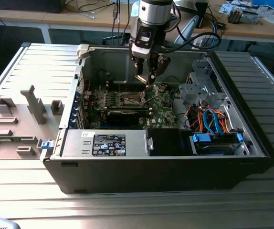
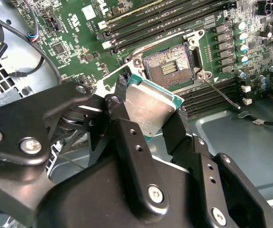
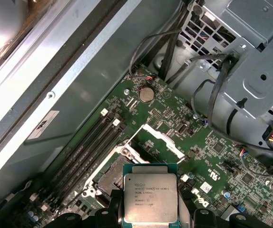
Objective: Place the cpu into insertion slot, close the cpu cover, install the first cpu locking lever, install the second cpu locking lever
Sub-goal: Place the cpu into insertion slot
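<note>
Black gripper (image 2: 151, 102) is hanging inside the open computer case (image 1: 151, 171), over the green motherboard's (image 3: 208, 142) middle, where the insertion slot (image 2: 167, 66) is lying uncovered; its jaws are pinching the cpu (image 3: 150, 198) by opposite edges, just above that slot.

Clamped between the gripper's (image 2: 151, 105) matt black fingers (image 2: 127, 133), the cpu (image 2: 148, 114) has a smooth, dull silver-grey metal top and a green edge. Just beyond the fingertips, the insertion slot (image 2: 170, 67) has a shiny silvery metal rim, set in the green, faintly glossy motherboard (image 2: 74, 33).
</note>
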Robot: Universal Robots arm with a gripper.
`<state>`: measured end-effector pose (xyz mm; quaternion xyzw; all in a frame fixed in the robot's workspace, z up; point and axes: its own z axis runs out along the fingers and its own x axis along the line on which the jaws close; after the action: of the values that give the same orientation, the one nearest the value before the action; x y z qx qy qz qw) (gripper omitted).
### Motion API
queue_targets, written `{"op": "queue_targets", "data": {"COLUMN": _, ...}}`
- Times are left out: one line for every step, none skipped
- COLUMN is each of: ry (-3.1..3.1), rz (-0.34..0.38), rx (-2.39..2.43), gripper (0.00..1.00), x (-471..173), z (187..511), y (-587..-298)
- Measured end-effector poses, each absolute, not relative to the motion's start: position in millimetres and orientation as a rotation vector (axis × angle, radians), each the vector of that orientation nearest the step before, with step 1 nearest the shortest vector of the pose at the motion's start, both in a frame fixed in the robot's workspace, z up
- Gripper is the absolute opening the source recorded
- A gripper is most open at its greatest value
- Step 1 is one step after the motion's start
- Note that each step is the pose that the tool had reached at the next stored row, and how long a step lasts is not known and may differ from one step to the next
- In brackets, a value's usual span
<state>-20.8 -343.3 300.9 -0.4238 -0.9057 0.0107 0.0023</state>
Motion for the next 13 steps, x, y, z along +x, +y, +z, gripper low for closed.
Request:
{"op": "queue_targets", "data": {"ry": -2.839, "rz": 0.033, "rx": -1.334, "gripper": 0.54, "x": -20.8, "z": 300.9, "y": -343.3}}
{"op": "queue_targets", "data": {"ry": -2.837, "rz": 0.034, "rx": -1.338, "gripper": 0.54, "x": -20.8, "z": 300.9, "y": -343.3}}
{"op": "queue_targets", "data": {"ry": -2.836, "rz": 0.034, "rx": -1.341, "gripper": 0.54, "x": -20.8, "z": 300.9, "y": -343.3}}
{"op": "queue_targets", "data": {"ry": -2.834, "rz": 0.034, "rx": -1.345, "gripper": 0.54, "x": -20.8, "z": 300.9, "y": -343.3}}
{"op": "queue_targets", "data": {"ry": -2.833, "rz": 0.034, "rx": -1.347, "gripper": 0.54, "x": -20.8, "z": 300.9, "y": -343.3}}
{"op": "queue_targets", "data": {"ry": -2.831, "rz": 0.034, "rx": -1.350, "gripper": 0.54, "x": -20.8, "z": 300.9, "y": -343.3}}
{"op": "queue_targets", "data": {"ry": -2.831, "rz": 0.034, "rx": -1.352, "gripper": 0.54, "x": -20.8, "z": 300.9, "y": -343.3}}
{"op": "queue_targets", "data": {"ry": -2.830, "rz": 0.034, "rx": -1.354, "gripper": 0.54, "x": -20.8, "z": 300.9, "y": -343.3}}
{"op": "queue_targets", "data": {"ry": -2.828, "rz": 0.034, "rx": -1.356, "gripper": 0.54, "x": -20.8, "z": 300.9, "y": -343.3}}
{"op": "queue_targets", "data": {"ry": -2.827, "rz": 0.034, "rx": -1.358, "gripper": 0.54, "x": -20.8, "z": 300.9, "y": -343.3}}
{"op": "queue_targets", "data": {"ry": -2.826, "rz": 0.034, "rx": -1.362, "gripper": 0.54, "x": -20.8, "z": 300.9, "y": -343.3}}
{"op": "queue_targets", "data": {"ry": -2.825, "rz": 0.034, "rx": -1.364, "gripper": 0.54, "x": -20.8, "z": 300.9, "y": -343.3}}
{"op": "queue_targets", "data": {"ry": -2.824, "rz": 0.034, "rx": -1.365, "gripper": 0.54, "x": -20.8, "z": 300.9, "y": -343.3}}
